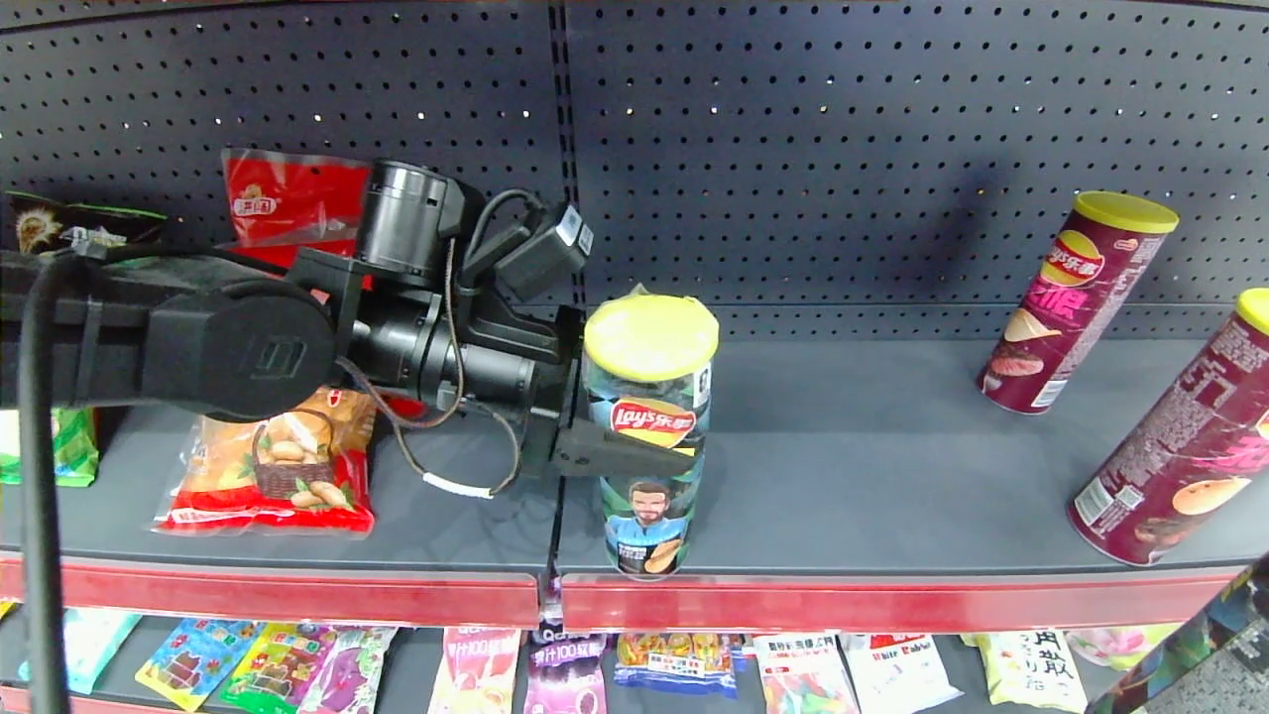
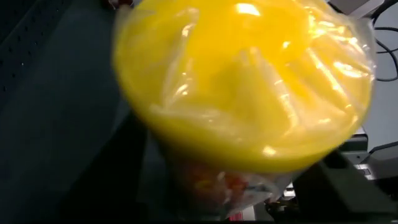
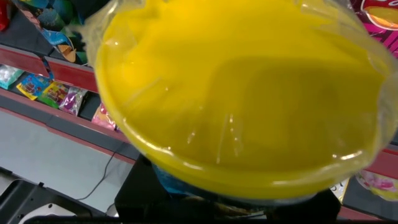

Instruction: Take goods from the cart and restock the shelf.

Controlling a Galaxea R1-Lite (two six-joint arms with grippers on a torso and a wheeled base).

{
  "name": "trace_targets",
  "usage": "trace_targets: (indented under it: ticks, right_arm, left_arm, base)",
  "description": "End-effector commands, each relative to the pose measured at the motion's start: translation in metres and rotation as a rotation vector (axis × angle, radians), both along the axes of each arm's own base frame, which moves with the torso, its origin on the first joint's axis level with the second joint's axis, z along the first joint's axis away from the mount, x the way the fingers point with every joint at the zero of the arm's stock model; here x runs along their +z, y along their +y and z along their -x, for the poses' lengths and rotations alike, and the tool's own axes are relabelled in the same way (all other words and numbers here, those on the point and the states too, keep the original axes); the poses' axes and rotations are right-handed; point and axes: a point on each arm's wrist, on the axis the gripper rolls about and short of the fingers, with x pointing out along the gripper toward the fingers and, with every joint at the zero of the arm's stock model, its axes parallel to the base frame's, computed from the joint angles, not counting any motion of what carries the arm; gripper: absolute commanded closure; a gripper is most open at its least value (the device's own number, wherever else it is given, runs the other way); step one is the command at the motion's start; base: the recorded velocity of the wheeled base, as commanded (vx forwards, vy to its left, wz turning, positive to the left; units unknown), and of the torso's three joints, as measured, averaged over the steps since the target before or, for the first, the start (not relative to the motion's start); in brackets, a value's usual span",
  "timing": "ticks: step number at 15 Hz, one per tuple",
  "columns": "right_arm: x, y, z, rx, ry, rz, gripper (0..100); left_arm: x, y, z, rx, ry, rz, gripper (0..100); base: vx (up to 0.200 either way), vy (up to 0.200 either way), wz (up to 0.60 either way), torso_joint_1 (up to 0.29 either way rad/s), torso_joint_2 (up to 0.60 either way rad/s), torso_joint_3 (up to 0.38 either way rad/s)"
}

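chip can (image 1: 649, 436) upright at shelf (image 1: 853, 476) front edge | cans (image 1: 1076, 302) well right | snack bags (image 1: 268, 466) left

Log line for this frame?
left gripper: opening around chip can | can: upright at shelf front edge | neighbours: two maroon cans right

Four yellow-lidded chip cans: two blue cans (image 1: 644, 516), two maroon cans (image 1: 1076, 302).

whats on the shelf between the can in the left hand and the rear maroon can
Nothing: bare shelf from the can in the left hand to the maroon can, in the head view.
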Motion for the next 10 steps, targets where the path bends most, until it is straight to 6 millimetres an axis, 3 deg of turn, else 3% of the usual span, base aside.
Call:
trace_targets:
  ticks: [1,6,10]
  right_arm:
    - [0.0,0.0,0.0,0.001,0.001,0.0,100]
    - [-0.001,0.0,0.001,0.001,0.001,0.0,100]
    - [0.002,0.001,-0.005,0.017,0.007,0.018,100]
  left_arm:
    - [0.003,0.002,0.001,0.001,-0.01,0.006,0]
    - [0.003,0.022,0.0,0.058,-0.01,0.001,0]
    - [-0.001,0.065,0.023,0.152,0.02,-0.016,0]
  base:
    - [0.0,0.0,0.0,0.0,0.0,0.0]
    - [0.0,0.0,0.0,0.0,0.0,0.0]
    - [0.0,0.0,0.0,0.0,0.0,0.0]
